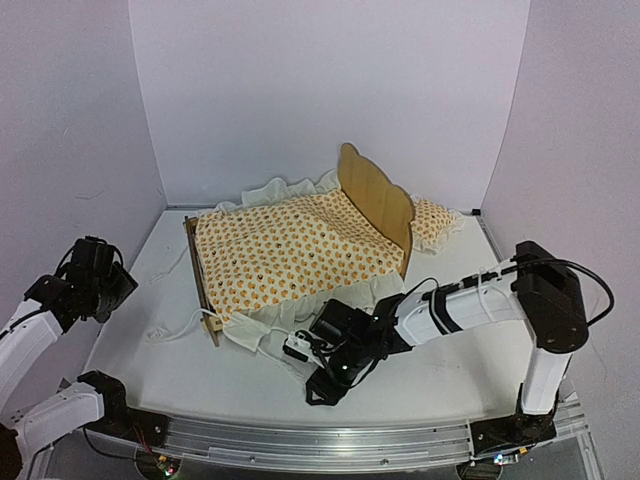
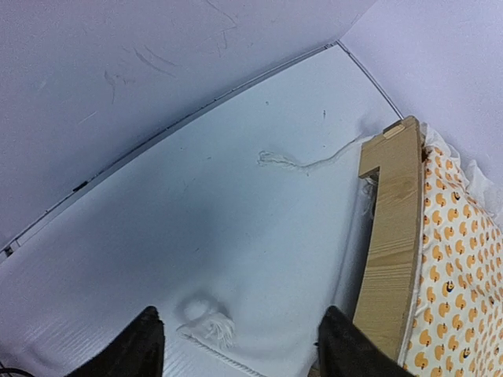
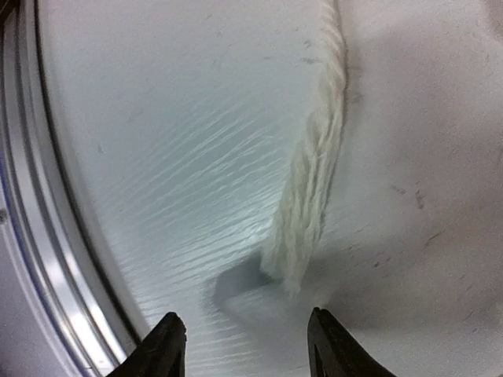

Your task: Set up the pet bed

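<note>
The pet bed (image 1: 375,200) sits mid-way across the tabletop (image 1: 200,372), long axis left-front to right-back. The right gripper (image 1: 322,388), released and empty, hovers nearer, off its front side; the left gripper (image 1: 105,283), also released, hangs at the left edge.

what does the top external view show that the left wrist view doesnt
Only the top external view shows the scalloped light plywood headboard, the small orange-print pillow beyond it and the right gripper. Only the left wrist view shows the left gripper with its fingers standing apart, and the frayed end of a white cord. Both show the low plywood footboard, the orange-print bedding and the white table.
</note>
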{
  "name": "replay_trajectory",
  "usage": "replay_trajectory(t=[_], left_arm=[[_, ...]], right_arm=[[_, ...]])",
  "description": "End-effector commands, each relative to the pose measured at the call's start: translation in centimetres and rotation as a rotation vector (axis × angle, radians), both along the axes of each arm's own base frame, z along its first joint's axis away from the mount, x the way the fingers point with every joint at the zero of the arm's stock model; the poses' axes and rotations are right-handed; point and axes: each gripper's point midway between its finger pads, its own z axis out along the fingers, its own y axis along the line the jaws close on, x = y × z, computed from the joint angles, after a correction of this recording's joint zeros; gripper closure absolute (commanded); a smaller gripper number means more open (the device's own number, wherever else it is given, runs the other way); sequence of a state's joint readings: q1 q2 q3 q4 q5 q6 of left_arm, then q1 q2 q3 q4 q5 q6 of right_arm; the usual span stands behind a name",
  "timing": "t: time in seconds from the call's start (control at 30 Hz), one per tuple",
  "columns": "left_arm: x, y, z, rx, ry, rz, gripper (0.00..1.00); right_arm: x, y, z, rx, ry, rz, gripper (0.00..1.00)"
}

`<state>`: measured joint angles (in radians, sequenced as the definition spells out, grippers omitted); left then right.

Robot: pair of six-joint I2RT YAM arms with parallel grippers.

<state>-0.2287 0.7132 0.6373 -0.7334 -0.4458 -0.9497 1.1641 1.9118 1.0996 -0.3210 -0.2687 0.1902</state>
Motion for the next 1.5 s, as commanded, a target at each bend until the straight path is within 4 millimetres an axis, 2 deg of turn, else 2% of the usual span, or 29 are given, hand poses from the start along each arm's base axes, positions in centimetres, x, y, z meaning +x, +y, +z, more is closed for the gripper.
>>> replay_trajectory(t=[0.0, 0.03, 0.13, 0.2, 0.3, 0.37, 0.53, 0.6, 0.67, 0.73, 0.87, 0.97, 1.03, 1.13, 1.27, 1.4, 1.47], left_arm=[[1.2, -2.1, 2.8, -0.036, -0.046, -0.134, 0.27], [1.4, -2.5, 3.3, -0.035, -0.044, -0.168, 0.24], [2.2, -4.9, 5.0, -0.062, -0.085, -0.318, 0.24], [2.6, -8.2, 5.6, -0.116, -0.124, -0.489, 0.24], [1.5, -14.2, 4.8, -0.208, -0.129, -0.698, 0.24], [-0.1, -17.8, 3.7, -0.232, -0.115, -0.785, 0.24], [-4.9, -26.1, 1.0, -0.282, -0.149, -1.004, 0.24], [-5.5, -27.7, -0.5, -0.284, -0.15, -1.02, 0.23], [-5.1, -28.5, -1.8, -0.264, -0.143, -1.019, 0.22], [-4.2, -28.2, -3.2, -0.22, -0.136, -0.978, 0.21], [-2.9, -28.5, -4.2, -0.176, -0.167, -0.935, 0.2], [-2.5, -28.7, -5.6, -0.149, -0.137, -0.918, 0.2], [-2.1, -28.4, -6.3, -0.122, -0.125, -0.895, 0.24], [-1.8, -27.2, -6.6, -0.093, -0.136, -0.848, 0.4], [-1.7, -25.1, -7.5, -0.045, -0.117, -0.778, 0.55], [-1.9, -23.3, -8.5, 0.032, -0.077, -0.753, 0.7], [-2.1, -22.5, -8.8, 0.07, -0.055, -0.741, 0.8]], right_arm=[[-0.1, -2.1, 5.6, 0.016, -0.081, 0.029, 0.3], [0.9, -3.1, 6.8, 0.003, -0.137, 0.011, 0.25], [3.8, -7.0, 8.6, -0.071, -0.246, -0.081, 0.13], [6.3, -10.0, 9.5, -0.114, -0.307, -0.178, 0.08], [8.1, -13.1, 10.4, -0.135, -0.347, -0.265, 0.05], [8.4, -14.1, 10.9, -0.133, -0.368, -0.285, 0.04], [8.3, -15.2, 11.3, -0.134, -0.4, -0.291, 0.03], [8.2, -15.4, 11.3, -0.132, -0.403, -0.294, 0.03], [8.1, -15.6, 11.4, -0.129, -0.404, -0.296, 0.03], [7.9, -15.9, 11.5, -0.126, -0.402, -0.297, 0.03], [7.6, -16.8, 11.9, -0.13, -0.422, -0.303, 0.03], [8.0, -18.0, 12.2, -0.148, -0.47, -0.333, 0.02], [9.3, -19.3, 12.9, -0.152, -0.484, -0.43, 0.02], [12.0, -22.6, 14.1, -0.184, -0.493, -0.623, 0.02], [15.3, -26.6, 15.5, -0.129, -0.407, -0.861, 0.02], [19.1, -30.0, 17.0, -0.078, -0.349, -1.03, 0.02], [21.9, -31.3, 18.1, -0.037, -0.345, -1.08, 0.02]])
